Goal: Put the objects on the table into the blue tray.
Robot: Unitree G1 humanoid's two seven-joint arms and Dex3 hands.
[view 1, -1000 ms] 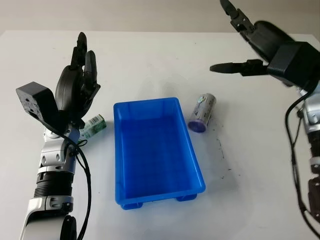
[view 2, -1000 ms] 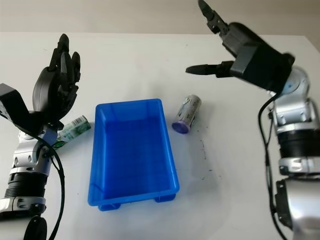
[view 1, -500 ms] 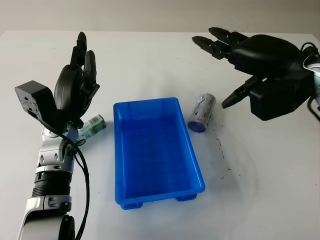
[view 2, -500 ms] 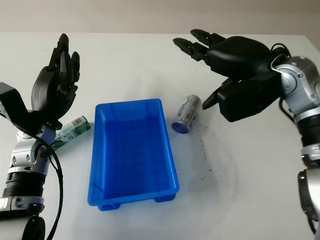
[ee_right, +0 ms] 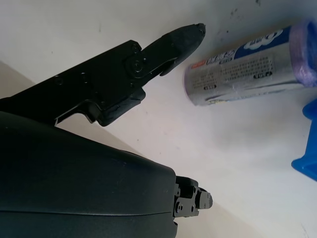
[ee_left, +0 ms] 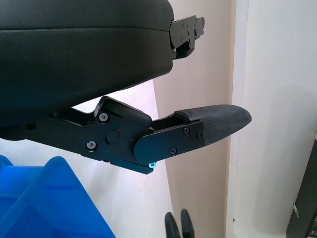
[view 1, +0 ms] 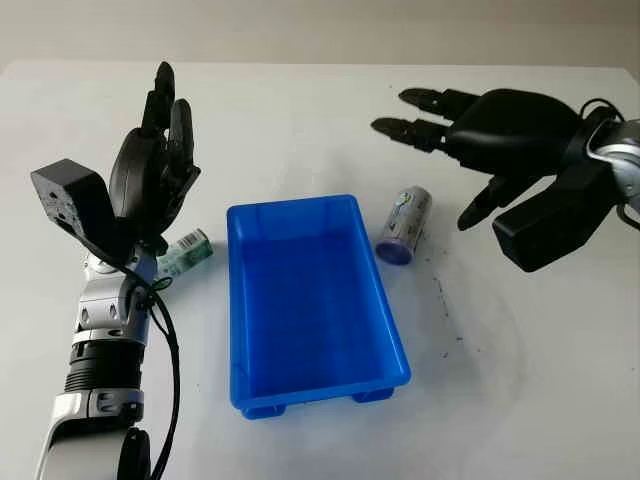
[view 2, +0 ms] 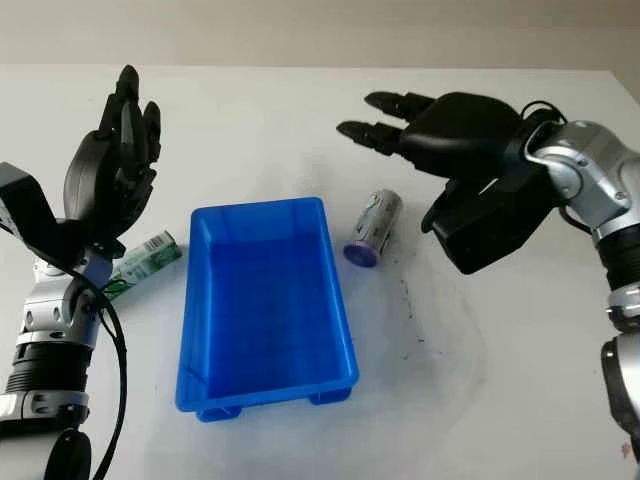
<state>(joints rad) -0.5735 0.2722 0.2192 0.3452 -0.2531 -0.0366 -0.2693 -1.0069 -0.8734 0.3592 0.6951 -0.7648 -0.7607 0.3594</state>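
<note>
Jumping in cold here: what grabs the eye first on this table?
The empty blue tray sits mid-table. The open right hand hovers above the purple-capped can lying just right of the tray. The open left hand is raised on the tray's left, over a small green pack.

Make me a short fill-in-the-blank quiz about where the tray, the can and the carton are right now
1. The blue tray holds ____ objects.
2. The silver can with the purple cap lies on its ____ on the table.
3. The open right hand is above the table beside the ____.
4. The green carton lies on the table near the raised, open ____ hand.

Missing words: no; side; can; left
</note>
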